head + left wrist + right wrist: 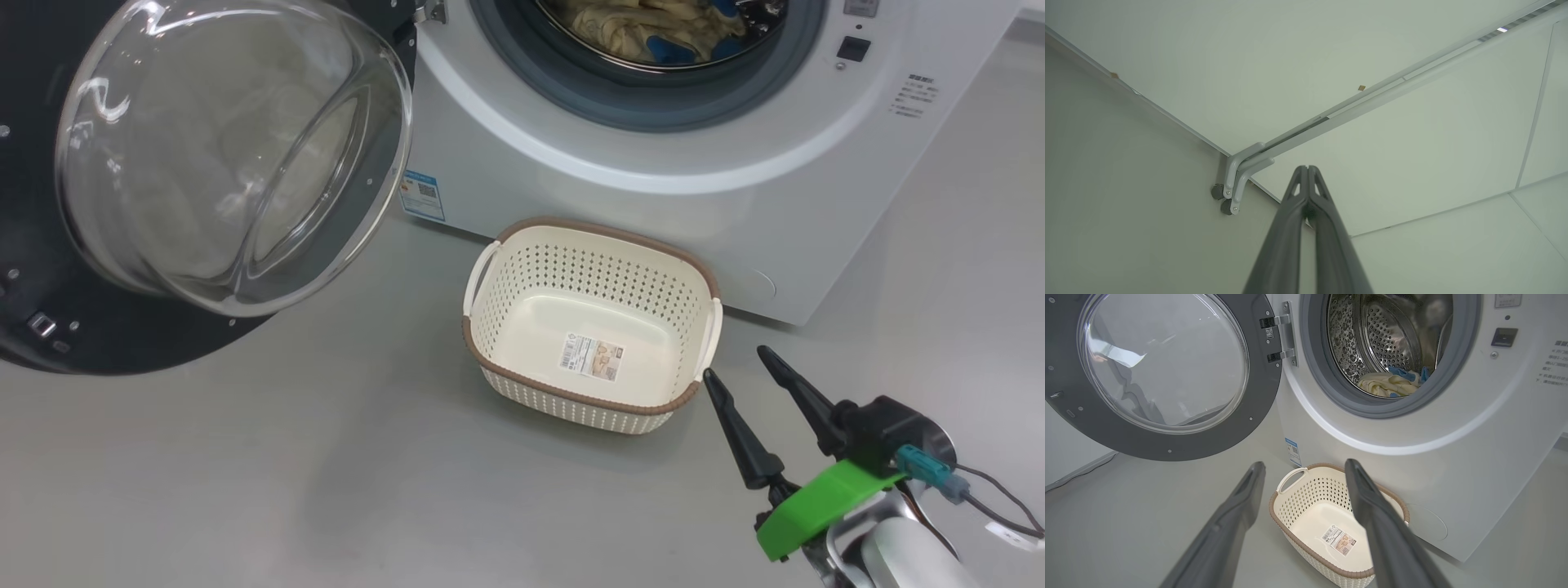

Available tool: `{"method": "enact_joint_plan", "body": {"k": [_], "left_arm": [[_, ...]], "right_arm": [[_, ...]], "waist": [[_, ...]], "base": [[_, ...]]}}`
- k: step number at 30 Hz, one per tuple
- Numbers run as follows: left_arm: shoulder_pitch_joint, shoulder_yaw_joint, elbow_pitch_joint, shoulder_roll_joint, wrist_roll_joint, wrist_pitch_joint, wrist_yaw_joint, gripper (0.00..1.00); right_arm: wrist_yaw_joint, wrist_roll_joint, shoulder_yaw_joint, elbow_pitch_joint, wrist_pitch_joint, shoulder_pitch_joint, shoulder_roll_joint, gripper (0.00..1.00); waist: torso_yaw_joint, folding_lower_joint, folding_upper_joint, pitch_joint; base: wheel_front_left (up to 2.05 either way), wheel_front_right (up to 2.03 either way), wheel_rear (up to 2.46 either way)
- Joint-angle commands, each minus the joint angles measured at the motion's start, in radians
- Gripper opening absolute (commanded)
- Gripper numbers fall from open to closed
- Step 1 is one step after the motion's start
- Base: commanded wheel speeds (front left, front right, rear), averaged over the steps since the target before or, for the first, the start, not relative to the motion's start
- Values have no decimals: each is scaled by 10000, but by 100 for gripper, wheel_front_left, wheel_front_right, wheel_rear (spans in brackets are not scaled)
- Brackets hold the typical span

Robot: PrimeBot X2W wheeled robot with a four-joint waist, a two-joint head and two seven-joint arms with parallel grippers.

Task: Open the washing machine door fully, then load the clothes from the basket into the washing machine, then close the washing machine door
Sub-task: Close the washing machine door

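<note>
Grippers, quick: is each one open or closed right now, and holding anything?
Left gripper: closed, holding nothing.
Right gripper: open, holding nothing.

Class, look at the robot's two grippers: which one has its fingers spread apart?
The right gripper, near the basket: its two dark fingers stand apart with nothing between them. The left gripper has its fingers pressed together at the tips.

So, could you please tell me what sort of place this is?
Likely a laundry corner in a test room: a white washing machine, an empty basket on a grey floor, and plain pale walls.
</note>
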Motion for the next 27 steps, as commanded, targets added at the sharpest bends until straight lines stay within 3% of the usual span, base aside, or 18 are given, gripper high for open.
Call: {"method": "enact_joint_plan", "body": {"k": [1,9,20,27], "left_arm": [[-287,113,-257,812,-71,165,47,0],[-1484,319,-482,993,-1215,1503,781,0],[-1554,190,-2244,132,-1859,2703,2114,0],[-1748,99,-2530,6,-2086,3087,2550,0]], "right_arm": [[37,-17,168,-251,-67,-336,-204,100],[37,-7,285,-224,-67,-398,-407,100],[37,-9,333,-257,-67,-471,-646,100],[37,-7,376,-263,-67,-608,-758,100]], "waist": [[-82,0,-1,16],[-514,0,-1,152],[-901,0,-1,428],[-1097,0,-1,622]], "base": [[0,0,0],[0,0,0],[0,0,0],[0,0,0]]}}
